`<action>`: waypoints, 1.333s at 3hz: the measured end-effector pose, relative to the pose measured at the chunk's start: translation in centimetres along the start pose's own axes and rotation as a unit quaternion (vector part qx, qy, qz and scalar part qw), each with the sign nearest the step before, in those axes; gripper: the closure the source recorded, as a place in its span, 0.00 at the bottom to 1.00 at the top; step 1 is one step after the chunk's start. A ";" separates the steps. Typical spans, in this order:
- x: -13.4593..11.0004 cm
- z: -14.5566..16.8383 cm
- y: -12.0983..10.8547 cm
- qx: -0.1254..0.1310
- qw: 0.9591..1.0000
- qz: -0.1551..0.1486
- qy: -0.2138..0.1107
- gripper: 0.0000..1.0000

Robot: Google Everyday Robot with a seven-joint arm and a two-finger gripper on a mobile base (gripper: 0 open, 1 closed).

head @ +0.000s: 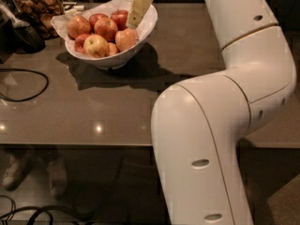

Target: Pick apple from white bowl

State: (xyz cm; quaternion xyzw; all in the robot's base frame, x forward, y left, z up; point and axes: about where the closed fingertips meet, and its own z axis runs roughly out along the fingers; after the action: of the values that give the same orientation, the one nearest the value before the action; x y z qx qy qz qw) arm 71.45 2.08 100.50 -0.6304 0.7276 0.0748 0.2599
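Note:
The white bowl (pixel 146 28), lined with crinkled white paper, stands at the back left of the brown table and holds several apples. A pale orange-red apple (pixel 125 39) lies at the bowl's right side. An apple with a yellow-green patch (pixel 96 46) lies at the front, with deeper red ones (pixel 97 18) behind. My gripper (pixel 133 23), cream-coloured, comes down from the top edge and hangs just above the pale apple at the bowl's right rim. I cannot tell if it touches the apple.
My large white arm (pixel 211 125) fills the right half of the view. A jar of snacks (pixel 35 3) and a dark object (pixel 18 34) stand at the back left. A black cable (pixel 28 86) loops on the table's left. The table's front edge (pixel 75 145) runs across.

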 end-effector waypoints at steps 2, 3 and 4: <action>-0.6 2.5 -0.2 -0.015 1.000 0.002 0.002 0.22; -0.5 3.4 -0.1 -0.024 1.000 0.013 0.005 0.22; -0.3 4.1 -0.1 -0.027 0.999 0.023 0.014 0.25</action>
State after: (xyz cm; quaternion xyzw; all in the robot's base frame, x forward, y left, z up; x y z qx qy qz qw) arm 72.69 4.15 97.13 -0.6211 0.7435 0.0917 0.2302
